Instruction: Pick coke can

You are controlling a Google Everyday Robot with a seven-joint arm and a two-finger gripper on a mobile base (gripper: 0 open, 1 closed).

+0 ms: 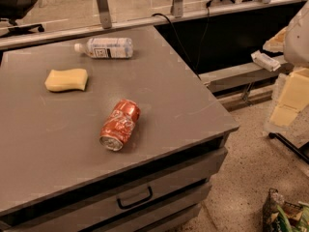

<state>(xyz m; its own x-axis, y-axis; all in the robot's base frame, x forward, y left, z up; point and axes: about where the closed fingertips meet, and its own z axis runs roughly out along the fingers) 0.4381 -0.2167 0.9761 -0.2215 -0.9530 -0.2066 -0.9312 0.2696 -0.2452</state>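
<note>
The coke can (120, 124) is red with white script and lies on its side near the middle front of the grey table (193, 105). Its silver end faces the front edge and its body looks slightly dented. My arm is at the far right edge of the camera view, off the table and well apart from the can. What looks like my gripper (265, 61) points down from it, beyond the table's right side. Nothing is held in it.
A clear plastic bottle (104, 48) with a white label lies at the table's back. A yellow sponge (66, 79) lies at the left. Drawers with a black handle (135, 198) are under the tabletop. A railing and cable run behind, and a bag (285, 214) is on the floor at the lower right.
</note>
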